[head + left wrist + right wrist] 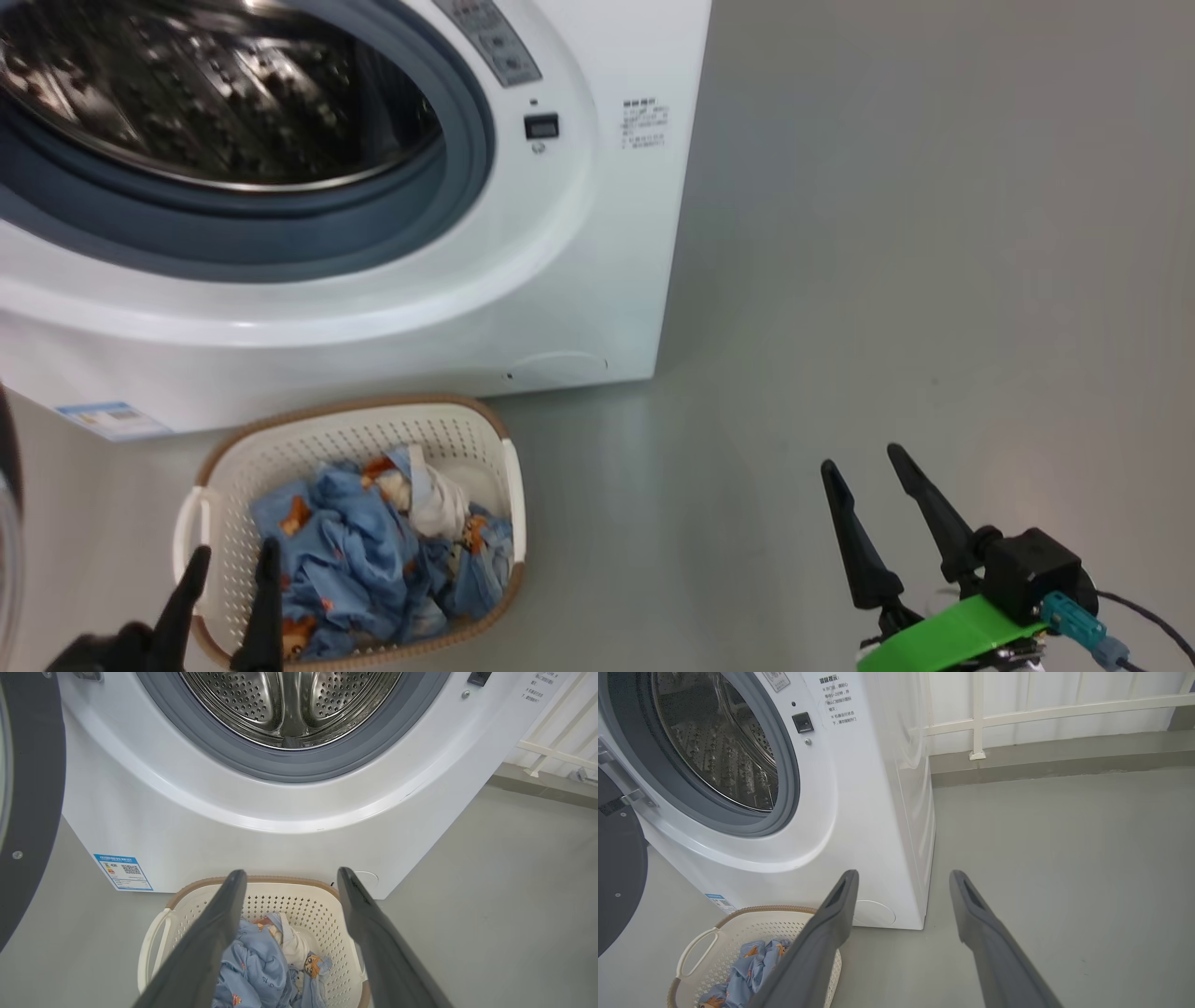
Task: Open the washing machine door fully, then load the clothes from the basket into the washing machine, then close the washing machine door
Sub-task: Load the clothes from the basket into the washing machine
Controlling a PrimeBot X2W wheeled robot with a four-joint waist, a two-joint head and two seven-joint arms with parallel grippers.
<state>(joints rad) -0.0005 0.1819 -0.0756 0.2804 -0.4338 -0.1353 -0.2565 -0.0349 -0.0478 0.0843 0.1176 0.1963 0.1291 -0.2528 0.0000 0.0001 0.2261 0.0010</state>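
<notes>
1. The big white front-loading washing machine (579, 261) stands on the grey floor. Its steel perforated drum (289, 704) is exposed inside the grey-blue rubber gasket, and the upper drum is cut off in every view.
2. The round washing machine door with the glossy black rim (32, 788) is swung out on the machine's left. Only a slice of it is in frame, so you cannot confirm it is fully open.
3. The cream perforated plastic basket with the brown rim (373, 439) sits on the floor, just in front of the machine and below the opening.
4. The light blue printed clothes (364, 551) lie crumpled in the basket, with a white cloth piece (439, 504) on top.
   - Judged light, limp and likely to trail.
   - Take hold deep at the raised folds near the centre, so both pieces come up together.
   - The number of pieces and the basket floor are hidden.
5. The left gripper (235, 553) hangs over the basket's near edge, jaws spread wide and empty.
6. The right gripper (861, 459) is well apart over bare floor, also spread and holding nothing.
</notes>
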